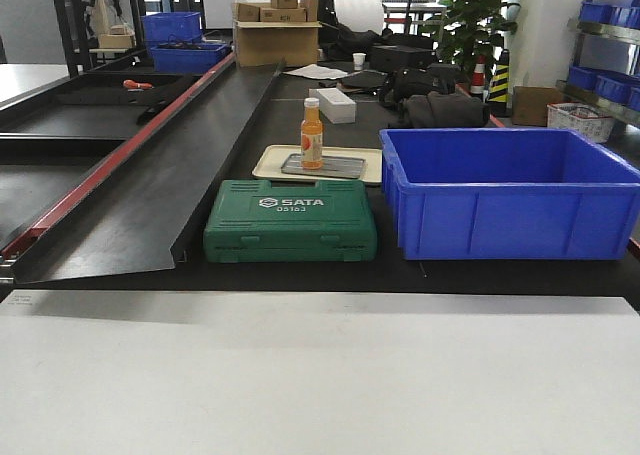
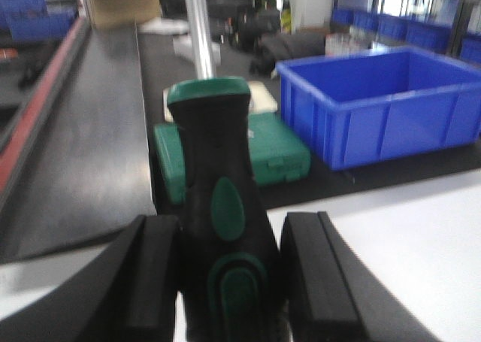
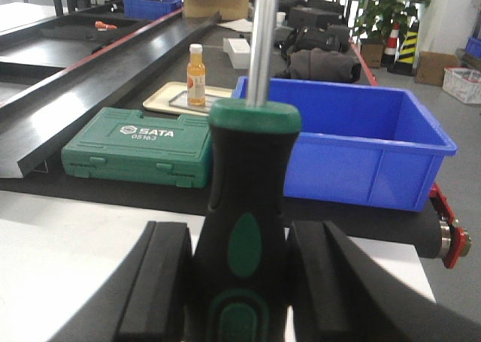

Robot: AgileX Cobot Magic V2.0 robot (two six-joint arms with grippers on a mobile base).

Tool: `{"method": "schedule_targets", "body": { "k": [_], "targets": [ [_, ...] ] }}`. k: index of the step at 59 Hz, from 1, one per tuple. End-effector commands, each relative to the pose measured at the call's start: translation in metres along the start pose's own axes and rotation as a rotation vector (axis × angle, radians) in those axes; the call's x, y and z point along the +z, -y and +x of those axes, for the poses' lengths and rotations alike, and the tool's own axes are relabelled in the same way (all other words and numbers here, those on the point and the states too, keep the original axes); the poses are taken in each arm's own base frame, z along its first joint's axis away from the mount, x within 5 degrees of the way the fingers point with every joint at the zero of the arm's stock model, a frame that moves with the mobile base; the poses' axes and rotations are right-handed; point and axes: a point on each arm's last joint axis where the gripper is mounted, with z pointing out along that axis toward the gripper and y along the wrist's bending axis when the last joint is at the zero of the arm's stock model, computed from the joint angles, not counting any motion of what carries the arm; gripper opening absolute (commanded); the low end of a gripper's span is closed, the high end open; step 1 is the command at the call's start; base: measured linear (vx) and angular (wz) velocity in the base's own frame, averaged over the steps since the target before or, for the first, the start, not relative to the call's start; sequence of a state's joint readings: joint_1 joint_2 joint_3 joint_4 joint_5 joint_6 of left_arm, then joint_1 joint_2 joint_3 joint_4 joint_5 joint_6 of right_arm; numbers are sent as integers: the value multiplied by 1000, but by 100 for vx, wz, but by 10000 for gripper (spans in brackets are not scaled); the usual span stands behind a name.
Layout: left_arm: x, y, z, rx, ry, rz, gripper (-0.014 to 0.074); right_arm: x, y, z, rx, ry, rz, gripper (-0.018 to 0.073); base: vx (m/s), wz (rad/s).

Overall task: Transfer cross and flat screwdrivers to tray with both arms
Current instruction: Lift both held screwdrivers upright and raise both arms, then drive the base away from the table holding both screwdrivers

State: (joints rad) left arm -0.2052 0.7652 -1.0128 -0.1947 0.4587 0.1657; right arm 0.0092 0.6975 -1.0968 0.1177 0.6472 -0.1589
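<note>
White table (image 1: 320,375) in foreground; behind it blue crate (image 1: 510,190) and green SATA case (image 1: 290,220). Left gripper (image 2: 229,282) pinches a black-and-green screwdriver (image 2: 216,169) by the handle, shaft pointing away from the wrist. Right gripper (image 3: 242,289) clamps the second screwdriver (image 3: 252,184) likewise, over the table edge.

Green SATA case (image 3: 135,146): ahead of the right jaws, to their left.
Blue bin (image 3: 361,158): ahead, to their right.
Orange bottle (image 3: 196,75): beyond the case, upright, seemingly on a steel tray (image 1: 345,165).
White table (image 3: 60,237): beneath the jaws.
</note>
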Motion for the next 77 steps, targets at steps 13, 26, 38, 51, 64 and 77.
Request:
{"method": "schedule_targets", "body": {
  "k": [13,26,38,51,64,77],
  "targets": [
    [-24,2,-23,2,186,-7,1,-12,1,-16,-7,122,16,-8,0,0],
    [-24,2,-22,1,177,-5,2,-12,0,-16,39,131,4,-8,0,0],
    [-24,2,-22,1,177,-5,3,-12,0,-16,40,131,3,-8,0,0],
    [-24,2,-22,0,178,-5,3,-12,0,-16,41,131,2,-8,0,0],
    [-24,2,-22,0,178,-5,3,-12,0,-16,41,130,2,-8,0,0],
    [-24,2,-22,0,178,-5,3,-11,0,-16,41,129,2,-8,-1,0]
  ]
}}
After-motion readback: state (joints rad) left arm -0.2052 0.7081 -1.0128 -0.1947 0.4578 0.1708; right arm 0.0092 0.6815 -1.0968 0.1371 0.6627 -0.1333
